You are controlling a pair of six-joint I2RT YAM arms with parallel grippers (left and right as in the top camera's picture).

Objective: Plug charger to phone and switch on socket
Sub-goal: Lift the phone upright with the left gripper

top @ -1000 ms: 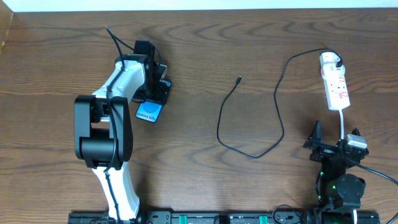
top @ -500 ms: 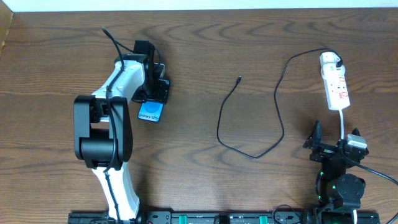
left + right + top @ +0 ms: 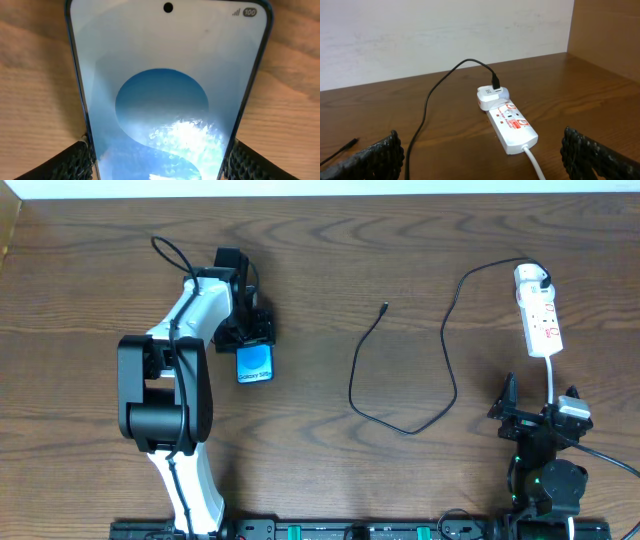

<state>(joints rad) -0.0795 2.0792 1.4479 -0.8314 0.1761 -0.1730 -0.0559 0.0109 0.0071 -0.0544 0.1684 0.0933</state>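
Observation:
The phone [image 3: 254, 364] lies flat on the table left of centre, screen lit blue. My left gripper [image 3: 250, 337] is shut on its upper end; in the left wrist view the phone [image 3: 167, 90] fills the frame between both fingers. The charger's black cable [image 3: 400, 395] loops across the middle, its free plug tip [image 3: 385, 307] lying loose, its white plug head [image 3: 531, 277] sitting in the socket [image 3: 541, 320] at the far right. My right gripper [image 3: 535, 420] is open and empty below the socket. The right wrist view shows the socket [image 3: 512, 125] and plug head [image 3: 490, 96] ahead.
The socket's white cord [image 3: 553, 380] runs down towards my right arm, and shows in the right wrist view [image 3: 534, 161]. A wooden side wall [image 3: 607, 35] stands at the right. A rail [image 3: 330, 530] lines the table's front edge.
My left gripper has turned the phone and dragged it right and down; its free end now points almost straight towards the front edge. The right arm has not moved.

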